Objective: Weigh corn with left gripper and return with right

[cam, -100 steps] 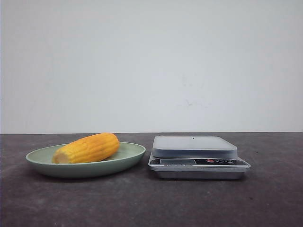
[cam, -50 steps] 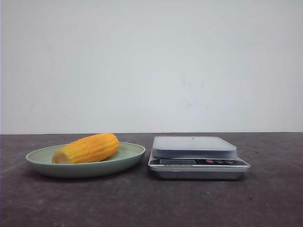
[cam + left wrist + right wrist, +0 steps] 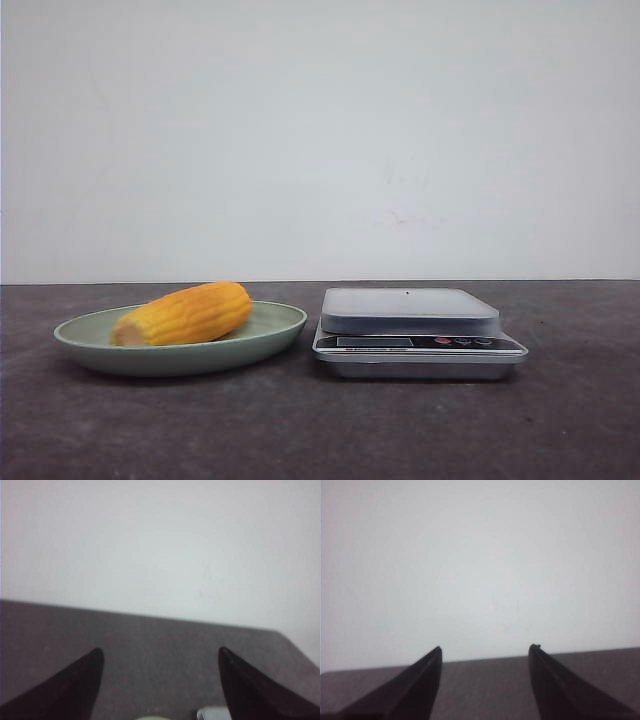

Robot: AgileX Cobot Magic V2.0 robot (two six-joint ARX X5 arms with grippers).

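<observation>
Left claw (image 3: 160, 652): fingers spread wide, nothing held; only dark tabletop (image 3: 160, 645) between tips. Right claw (image 3: 485, 650): likewise wide open, empty. Neither arm visible in front view.

Corn (image 3: 183, 313): lying on green plate (image 3: 280, 325), lower left of frame, pale cut end toward left. Scale (image 3: 412, 330) just right of plate, platform bare.

Change over last second: none; corn, plate, scale unmoved. Judgement: weighing not begun.

Writing: scale panel markings too small to read; no brand legible.

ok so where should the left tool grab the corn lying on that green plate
Grip the corn around its thick middle, coming from above with the left tool. It lies on its side in the shallow plate, so the low rim blocks side approaches and the tapered ends could slip.
</observation>
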